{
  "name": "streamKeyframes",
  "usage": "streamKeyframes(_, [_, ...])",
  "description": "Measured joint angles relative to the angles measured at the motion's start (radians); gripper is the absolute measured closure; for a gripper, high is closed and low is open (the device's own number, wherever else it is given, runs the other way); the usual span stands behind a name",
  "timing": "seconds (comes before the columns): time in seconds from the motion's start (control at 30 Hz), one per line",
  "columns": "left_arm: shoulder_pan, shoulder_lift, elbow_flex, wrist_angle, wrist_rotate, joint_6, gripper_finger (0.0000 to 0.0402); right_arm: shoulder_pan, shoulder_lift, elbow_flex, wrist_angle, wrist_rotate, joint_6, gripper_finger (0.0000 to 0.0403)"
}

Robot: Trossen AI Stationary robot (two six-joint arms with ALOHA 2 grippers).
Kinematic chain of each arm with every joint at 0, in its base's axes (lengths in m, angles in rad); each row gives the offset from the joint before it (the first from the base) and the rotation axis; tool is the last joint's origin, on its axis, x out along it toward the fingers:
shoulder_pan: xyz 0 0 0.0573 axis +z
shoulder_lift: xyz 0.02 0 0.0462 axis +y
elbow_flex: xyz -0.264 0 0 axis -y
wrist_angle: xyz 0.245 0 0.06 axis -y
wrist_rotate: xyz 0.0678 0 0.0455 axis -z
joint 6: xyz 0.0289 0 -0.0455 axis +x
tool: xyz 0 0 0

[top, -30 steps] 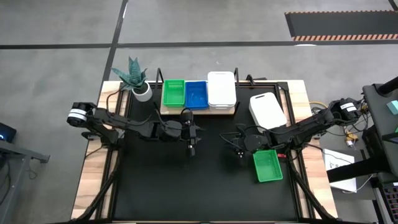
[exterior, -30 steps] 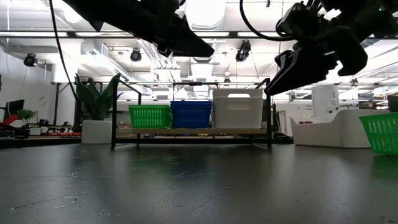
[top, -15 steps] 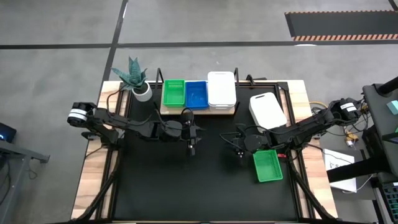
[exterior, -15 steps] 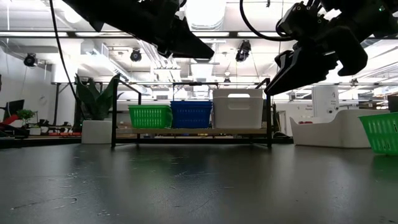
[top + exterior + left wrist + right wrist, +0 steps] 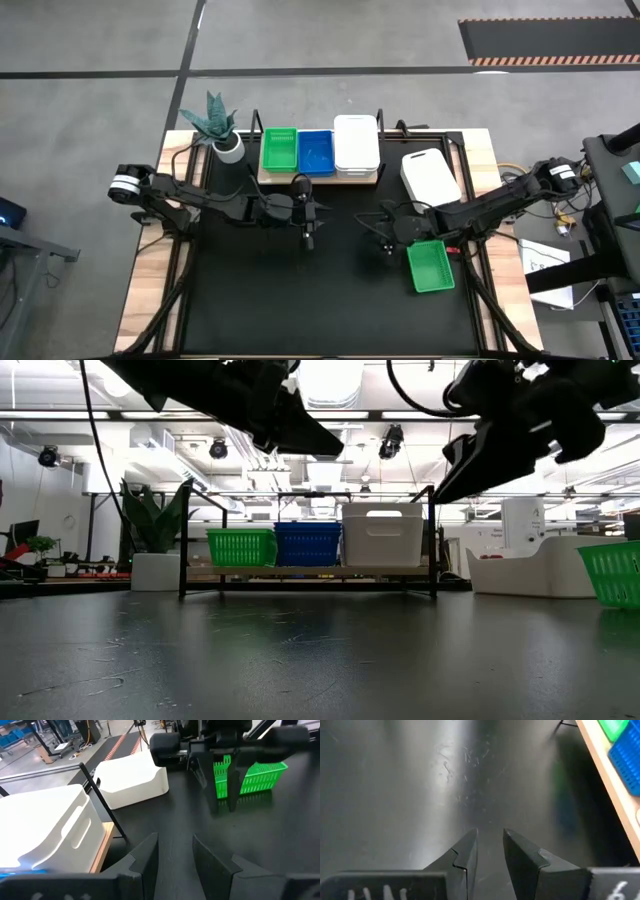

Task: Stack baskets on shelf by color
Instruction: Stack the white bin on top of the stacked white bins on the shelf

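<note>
From above, green, blue and white baskets (image 5: 318, 150) are seen side by side on the shelf (image 5: 318, 178) at the far edge of the counter (image 5: 250, 290). A white basket (image 5: 430, 175) and a green basket (image 5: 431, 266) are set at the right.

In the wrist views, the left tool (image 5: 175, 855) and the right tool (image 5: 487, 847) are seen a little open and empty.

high view looks straight down on whole surface (image 5: 330, 290). low view sits at surface level, facing shelf (image 5: 305, 572) you also see from above. wrist views look close along surface past own jaws.
</note>
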Motion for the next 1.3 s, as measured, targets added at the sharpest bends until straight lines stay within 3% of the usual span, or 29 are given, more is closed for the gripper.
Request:
streamKeyframes(0.3, [0.0, 0.0, 0.0, -0.004, 0.0, 0.034, 0.0297, 0.0, -0.041, 0.018, -0.021, -0.115, 0.063, 0.0319])
streamKeyframes(0.47, [0.002, 0.0, 0.0, -0.005, 0.0, 0.056, 0.0297, 0.014, -0.069, 0.019, -0.023, -0.221, 0.155, 0.0319])
streamKeyframes(0.63, [0.002, 0.0, -0.001, -0.007, 0.0, 0.084, 0.0297, 0.045, -0.112, 0.021, -0.053, -0.242, 0.286, 0.0319])
streamKeyframes(0.83, [0.004, -0.036, -0.001, 0.0, 0.0, 0.218, 0.0297, 0.055, -0.147, 0.206, -0.629, -0.229, 0.688, 0.0319])
streamKeyframes(1.0, [0.004, -0.08, -0.003, -0.003, 0.0, 0.22, 0.0297, 0.065, -0.13, 0.315, -1.057, -0.228, 0.915, 0.0319])
streamKeyframes(1.1, [0.005, -0.081, -0.015, -0.006, 0.0, 0.217, 0.0297, 0.064, -0.126, 0.328, -1.192, -0.191, 0.983, 0.0319])
streamKeyframes(1.3, [0.005, -0.078, -0.033, -0.006, 0.0, 0.217, 0.0297, 0.063, -0.148, 0.318, -1.223, -0.218, 1.02, 0.0313])
